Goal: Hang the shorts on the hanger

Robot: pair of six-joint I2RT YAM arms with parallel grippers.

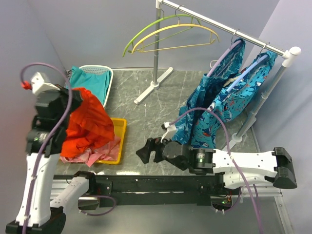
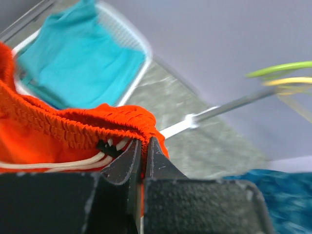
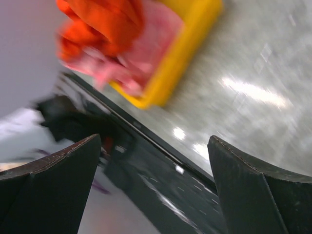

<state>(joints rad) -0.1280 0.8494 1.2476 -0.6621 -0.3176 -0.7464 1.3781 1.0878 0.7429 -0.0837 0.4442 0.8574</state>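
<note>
The black two-fingered right gripper (image 1: 144, 151) is moving well above the near middle of the grey marbled surface (image 1: 146, 112). Its jaws are standing wide apart on nothing and pointing left. Further left, the left gripper (image 2: 144, 146) is pinching tight on the gathered elastic waistband (image 2: 73, 129) of the bright red-orange fabric shorts (image 1: 90, 124), just beside the pale drawstring (image 2: 73, 163). The soft cloth is hanging in limp folds above the square yellow plastic bin (image 1: 122, 139) and the crumpled pink cloth (image 1: 92, 157). The thin, curved yellow clothes hanger (image 1: 197, 27) is hanging far and to the right of the shorts, well apart from them. It is hooked on the white rail (image 1: 219, 25), its long axis running left to right. The left arm is probably sitting nearer to it.
</note>
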